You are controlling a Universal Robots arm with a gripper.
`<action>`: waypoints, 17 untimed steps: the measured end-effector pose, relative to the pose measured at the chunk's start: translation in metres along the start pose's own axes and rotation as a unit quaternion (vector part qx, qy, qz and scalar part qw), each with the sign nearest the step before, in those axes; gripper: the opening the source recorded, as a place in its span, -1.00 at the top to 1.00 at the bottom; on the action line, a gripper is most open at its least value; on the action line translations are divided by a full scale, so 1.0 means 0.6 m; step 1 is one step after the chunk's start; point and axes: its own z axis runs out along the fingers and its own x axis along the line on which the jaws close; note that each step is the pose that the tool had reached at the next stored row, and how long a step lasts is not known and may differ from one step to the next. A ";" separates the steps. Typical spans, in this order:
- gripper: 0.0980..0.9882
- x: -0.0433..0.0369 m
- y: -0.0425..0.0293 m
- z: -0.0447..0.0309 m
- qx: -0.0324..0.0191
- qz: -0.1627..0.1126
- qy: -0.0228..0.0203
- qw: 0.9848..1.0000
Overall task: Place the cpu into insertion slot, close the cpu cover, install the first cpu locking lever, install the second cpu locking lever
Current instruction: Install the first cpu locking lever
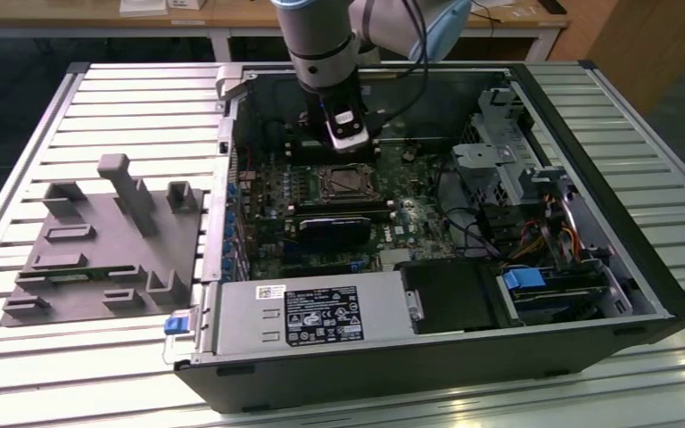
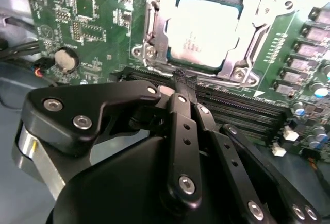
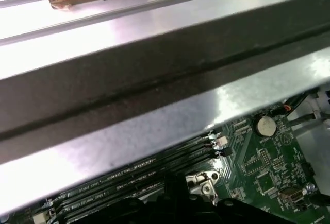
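The chip [image 2: 206, 26] sat flat in the socket [image 1: 345, 181]. Its dull silver top showed through the window of the cover plate [image 2: 156, 28], which lay down over the chip's edges rather than standing up. Judged from that, seating the chip was done and the cover looked closed. The two locking levers could not be picked out with any certainty along the socket's sides. Whether either was hooked home could not be told, so that part of the work was best counted as open.

The pincer [image 2: 183, 79] was just short of the socket's near edge. Its tip was above the strip between the cover plate and the long memory slots [image 2: 242, 108], which ran right beneath it. It looked clenched, drawn to one narrow point, with nothing gripped in it. In the exterior view the pincer [image 1: 349, 143] hung straight down inside the open computer case [image 1: 438, 379], close above the socket.

Off to one side of the pincer, and apart from it, a round coin battery [image 2: 65, 58] sat on the green board [image 2: 82, 7]. Well apart from the pincer, outside the case toward the exterior view's left, a grey holder block [image 1: 93, 259] rested on the slatted table [image 1: 140, 98].
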 end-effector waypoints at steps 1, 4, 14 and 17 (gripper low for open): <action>0.99 -0.001 0.000 0.000 0.004 0.000 0.001 1.000; 0.99 -0.002 0.001 0.001 0.018 -0.002 0.006 1.000; 0.99 -0.010 -0.016 -0.001 0.040 -0.004 0.012 0.999; 0.99 -0.013 -0.025 -0.002 0.044 -0.004 0.012 0.999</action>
